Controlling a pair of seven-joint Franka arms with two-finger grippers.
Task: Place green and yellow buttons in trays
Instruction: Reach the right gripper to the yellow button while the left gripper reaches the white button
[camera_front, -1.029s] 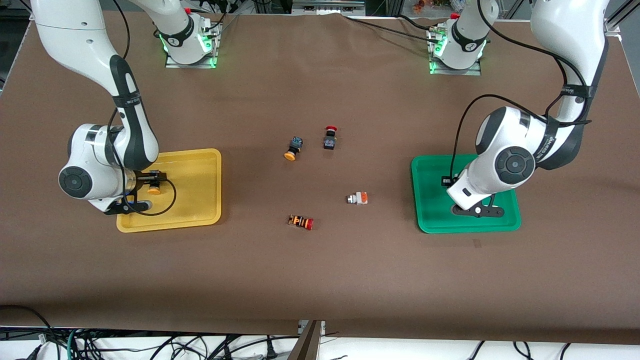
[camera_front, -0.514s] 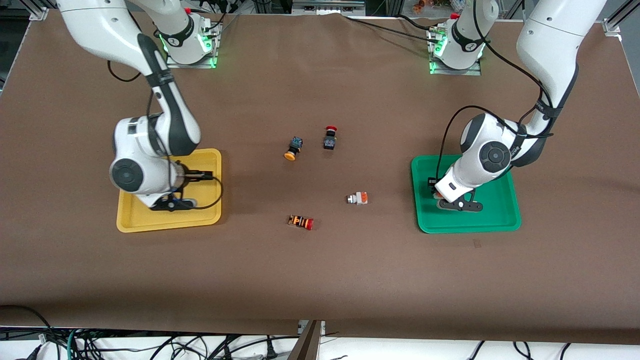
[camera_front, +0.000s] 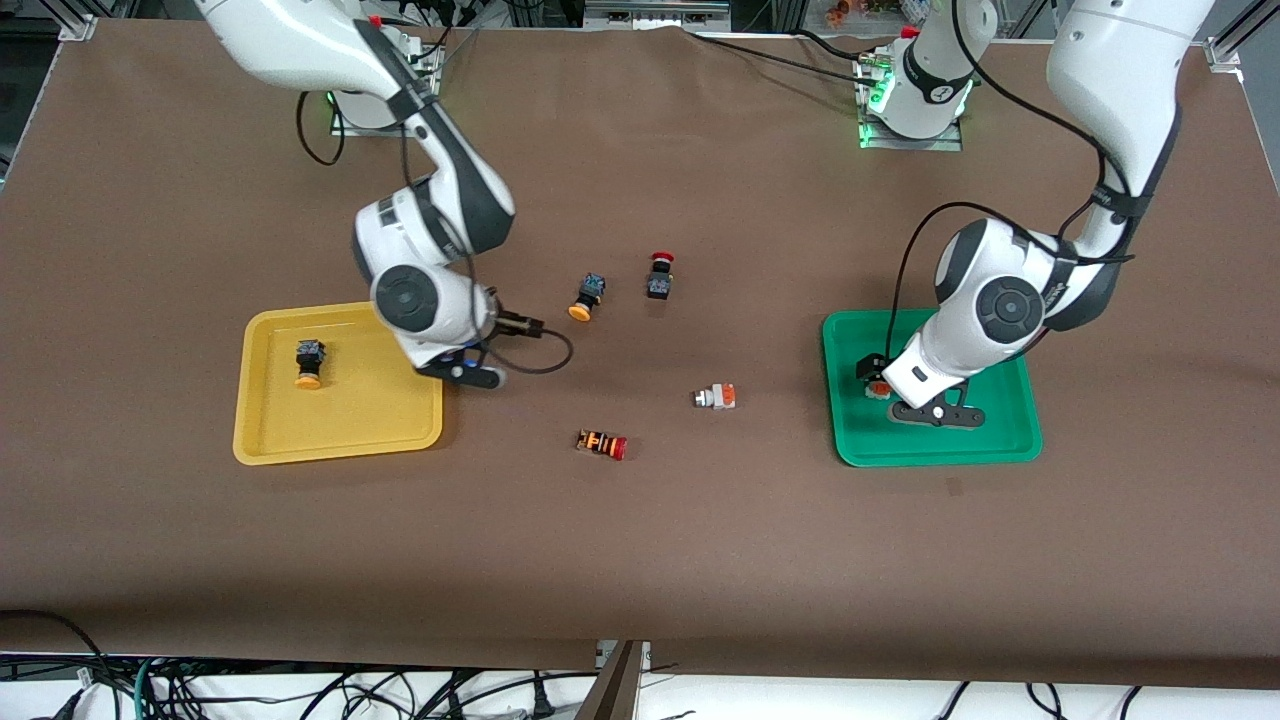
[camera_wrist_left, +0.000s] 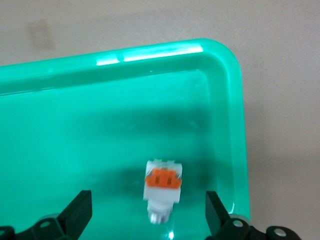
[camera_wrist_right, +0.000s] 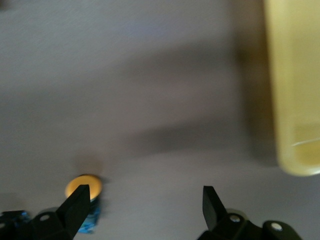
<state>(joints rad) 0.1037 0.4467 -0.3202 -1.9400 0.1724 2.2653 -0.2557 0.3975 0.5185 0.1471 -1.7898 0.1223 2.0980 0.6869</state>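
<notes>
Big brown table with a lot going on: the yellow tray (camera_front: 340, 384) sits toward the right arm's end and already has one black-bodied yellow-cap button (camera_front: 309, 362) lying in it, and the green tray (camera_front: 935, 395) toward the left arm's end holds a white-grey button with an orange mark (camera_wrist_left: 162, 186). Still loose mid-table are the second yellow-cap button (camera_front: 586, 296) and the second white-grey button (camera_front: 716, 397), which lies nearer the front camera. The red-cap black switch (camera_front: 659, 275) and the striped switch (camera_front: 602, 443) aren't part of the job. What matters next, I'd say: the right gripper (camera_front: 520, 325), spread open and holding nothing, hangs over bare table just off the yellow tray's corner, and the loose yellow-cap button lies close by, toward the table's middle and a bit farther from the front camera. In the right wrist view the yellow cap (camera_wrist_right: 83, 186) peeks out right by one fingertip, so it's off-centre, not between the fingers yet. Its long axis runs roughly toward and away from the front camera, cap end nearer. The left gripper (camera_wrist_left: 149, 212) is open too, hovering low over the green tray straddling the button there without touching it. The right arm is clearly closer to the yellow-cap button, the left to the loose white one.
</notes>
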